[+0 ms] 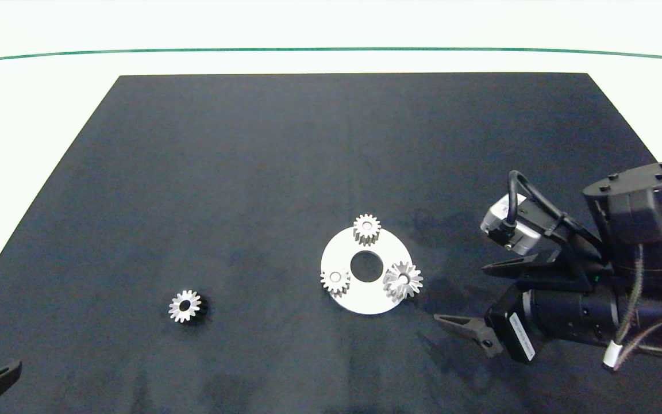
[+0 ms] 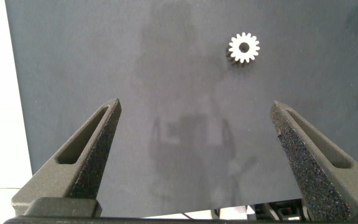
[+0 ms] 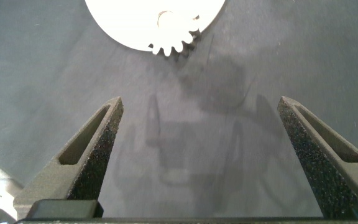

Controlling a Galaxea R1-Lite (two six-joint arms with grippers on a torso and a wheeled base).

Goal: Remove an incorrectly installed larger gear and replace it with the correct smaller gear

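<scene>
A: Well, we start at our right gripper point(image 1: 483, 299): its jaws are spread wide and hold nothing, and they hang over the dark mat point(image 1: 308, 161) just beside the white disc point(image 1: 360, 302).

B: And they face the disc's near side, where the larger gear point(image 1: 403, 280) sits. We read that as lining up for the removal, since the wide spread would let the jaws pass either side of those long pointed teeth.

A: In the right wrist view a toothed edge point(image 3: 173, 45) juts past the disc's rim, ahead of the jaws and not yet between them. So nothing is gripped yet.

B: The left gripper point(image 2: 194, 155)?

A: Jaws spread too, empty, parked at the mat's near left corner. The smaller gear point(image 1: 184, 306) lies flat on the mat ahead of it, well apart from the disc.

B: We judge it lies out there as the spare, within the left arm's reach, while the right arm clears the wrong one.

A: Further out, two other small gears point(image 1: 366, 229) stand on the disc around its centre hole; the second point(image 1: 335, 280) is on the far side from our right gripper. The mat covers most of the white counter point(image 1: 32, 115).
</scene>
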